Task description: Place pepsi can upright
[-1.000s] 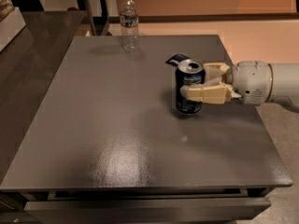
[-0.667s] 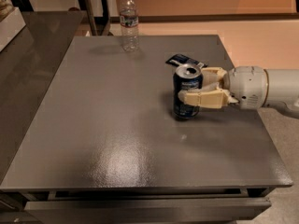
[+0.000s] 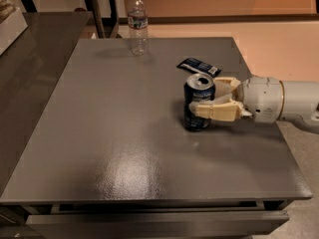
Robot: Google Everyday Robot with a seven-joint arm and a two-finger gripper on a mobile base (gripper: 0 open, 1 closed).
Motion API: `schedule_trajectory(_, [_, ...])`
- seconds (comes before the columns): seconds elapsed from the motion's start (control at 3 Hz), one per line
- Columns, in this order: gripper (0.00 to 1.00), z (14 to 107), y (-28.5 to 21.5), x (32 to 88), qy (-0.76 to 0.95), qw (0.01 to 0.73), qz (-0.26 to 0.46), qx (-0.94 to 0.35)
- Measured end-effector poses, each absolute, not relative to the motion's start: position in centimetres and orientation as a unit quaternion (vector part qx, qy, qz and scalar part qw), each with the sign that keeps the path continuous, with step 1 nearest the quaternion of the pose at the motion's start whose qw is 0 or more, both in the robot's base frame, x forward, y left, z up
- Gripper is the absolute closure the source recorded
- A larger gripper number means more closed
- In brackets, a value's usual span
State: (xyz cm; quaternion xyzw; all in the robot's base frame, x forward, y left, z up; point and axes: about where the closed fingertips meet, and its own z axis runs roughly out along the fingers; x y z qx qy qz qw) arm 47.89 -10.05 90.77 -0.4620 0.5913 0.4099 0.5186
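The pepsi can point(image 3: 197, 123) stands upright on the table point(image 3: 99, 133) near its right edge. It is being released by the gripper point(image 3: 206, 97), whose fingers are opening around its sides.

A small dark blue aluminium pepsi can point(image 3: 196, 93) stands upright on the flat grey square table point(image 3: 124, 148), right of centre. It is being released by the cream two-finger gripper point(image 3: 207, 97), whose white arm point(image 3: 279, 99) reaches in from the right. A flat dark blue snack packet point(image 3: 198, 66) lies just beyond the can, and a clear plastic water bottle point(image 3: 137, 24) stands upright at the far edge, well apart.
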Motion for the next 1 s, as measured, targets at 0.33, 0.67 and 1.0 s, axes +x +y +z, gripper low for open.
schedule_trajectory(0.33, [0.37, 90.35, -9.92, 47.66, 0.594, 0.530, 0.400, -0.454])
schedule_trajectory(0.67, [0.15, 89.91, -9.80, 47.59, 0.598, 0.535, 0.395, -0.446])
schedule_trajectory(1.0, [0.00, 89.99, -9.55, 47.56, 0.597, 0.535, 0.396, -0.448])
